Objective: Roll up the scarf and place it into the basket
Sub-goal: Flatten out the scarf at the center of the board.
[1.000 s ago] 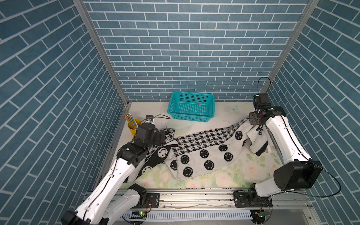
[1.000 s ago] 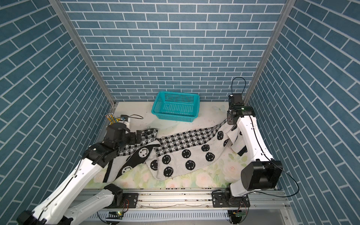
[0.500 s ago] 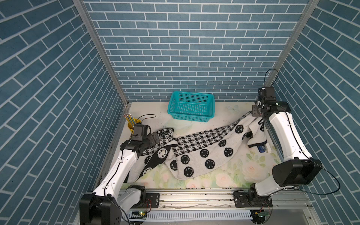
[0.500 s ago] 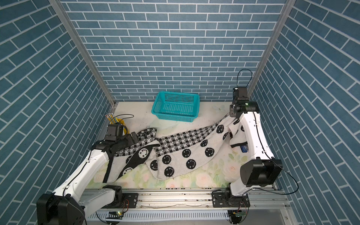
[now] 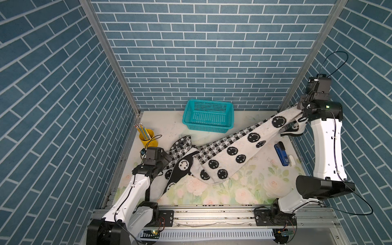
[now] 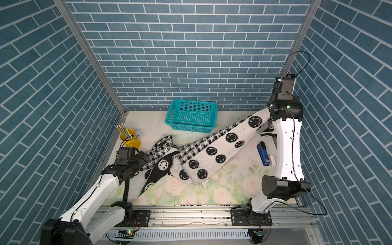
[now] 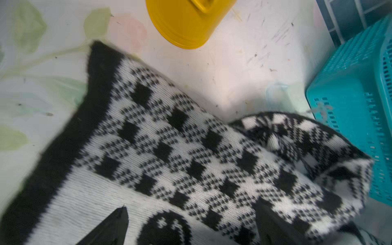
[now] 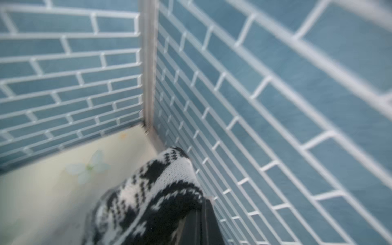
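Note:
The black-and-white scarf (image 5: 233, 148) (image 6: 212, 149) stretches across the floral mat, from a bunched check fold in front of the left arm up to the back right corner. My right gripper (image 5: 301, 108) (image 6: 270, 108) is shut on the scarf's end (image 8: 161, 191) and holds it off the mat by the right wall; one of its fingers (image 8: 206, 224) shows under the cloth. Low over the check band (image 7: 169, 148), my left gripper (image 5: 167, 158) (image 7: 192, 209) stands open, holding nothing. The teal basket (image 5: 209, 116) (image 6: 192, 116) (image 7: 350, 106) sits empty at the back wall.
A yellow pencil cup (image 5: 146, 136) (image 7: 186, 21) stands at the left behind the left gripper. A blue stapler (image 5: 281, 153) and a small white item (image 5: 291, 160) lie by the right arm. Brick walls enclose three sides.
The right gripper has risen and moved toward the back right corner, pulling the scarf taut and uncovering the stapler. The left arm has drawn back and dropped lower, still open.

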Controlling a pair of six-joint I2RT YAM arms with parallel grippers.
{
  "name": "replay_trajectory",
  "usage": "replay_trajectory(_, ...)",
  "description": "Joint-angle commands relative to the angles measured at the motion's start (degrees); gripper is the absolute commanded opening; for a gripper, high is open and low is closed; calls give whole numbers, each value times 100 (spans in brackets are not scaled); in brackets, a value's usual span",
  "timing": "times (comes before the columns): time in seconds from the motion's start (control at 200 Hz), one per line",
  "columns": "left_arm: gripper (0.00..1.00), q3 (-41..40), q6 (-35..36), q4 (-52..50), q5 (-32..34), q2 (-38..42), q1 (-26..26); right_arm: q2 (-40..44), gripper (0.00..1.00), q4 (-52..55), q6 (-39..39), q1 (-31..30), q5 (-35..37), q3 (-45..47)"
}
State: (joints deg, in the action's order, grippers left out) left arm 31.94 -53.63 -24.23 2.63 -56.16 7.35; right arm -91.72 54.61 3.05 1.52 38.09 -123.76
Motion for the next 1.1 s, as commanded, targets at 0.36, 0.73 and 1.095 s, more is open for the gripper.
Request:
replay_trajectory(0.36, 100, -662, -676, 1442, -349, -511, 275, 333, 0, -205, -243, 25, 561, 358)
replay_trajectory(0.73, 100, -566, -1101, 1661, -387, -738, 975, 331, 0, -384, -323, 67, 608, 730)
replay_trajectory(1.095, 100, 106, -1741, -292, 1887, -1266, 934, 400, 0, -417, -454, 459, 734, 280)
